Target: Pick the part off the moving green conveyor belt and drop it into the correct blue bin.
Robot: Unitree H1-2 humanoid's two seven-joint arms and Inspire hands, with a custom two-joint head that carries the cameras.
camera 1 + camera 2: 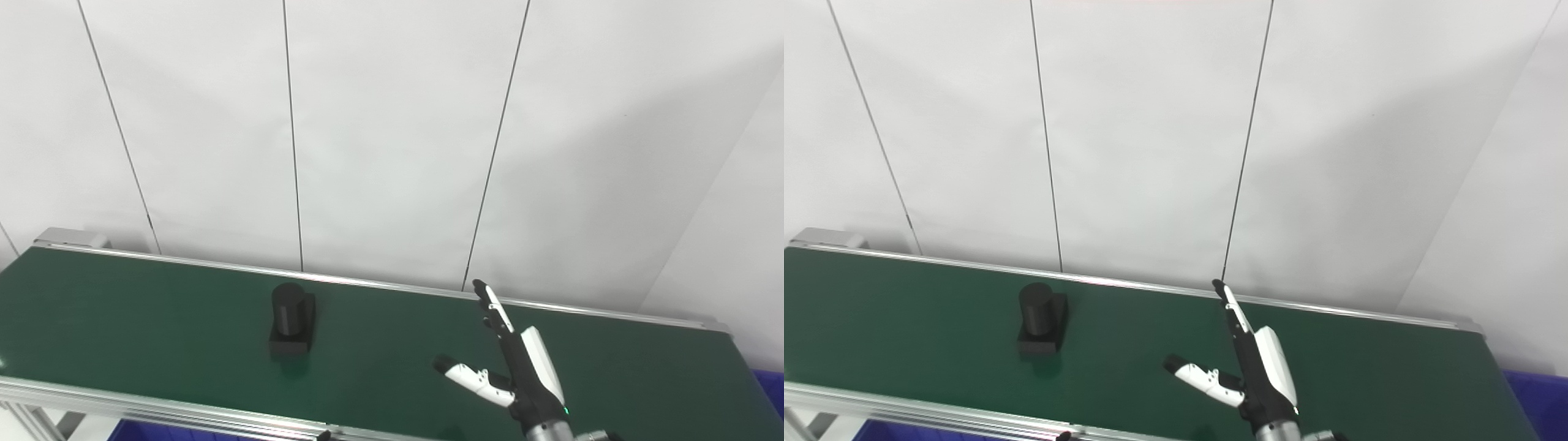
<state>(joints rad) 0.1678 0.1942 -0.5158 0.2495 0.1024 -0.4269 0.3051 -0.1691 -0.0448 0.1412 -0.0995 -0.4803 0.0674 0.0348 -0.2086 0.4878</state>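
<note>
Left eye view and right eye view both look down on a green belt (153, 318) running left to right between aluminium side rails (392, 285). White wall panels (392, 122) with thin dark seams stand behind the far rail.

Part: a black part (292, 321) sits on the belt, left of centre. It consists of an upright cylinder on a flat rectangular base. The base lies flat on the belt surface. Nothing touches the part.

Robot hand, right: the right robot hand (520, 367) enters from the bottom edge, right of centre, and hovers over the belt. It is wide and holds nothing. The fingers (493, 306) are extended straight, pointing toward the far rail. The thumb (468, 375) is spread to the left, toward the part. The hand is well apart from the part, on the part's right. A small green light shows near the wrist.

Robot hand, left: only a black fingertip shows at the bottom edge, by the near rail.

Bins: a blue bin (1540, 398) shows at the lower right corner, beyond the belt's right end. Another strip of blue (159, 432) shows below the near rail at the lower left.

Markings: no readable writing, brand or label can be made out on the part, belt or hand.
</note>
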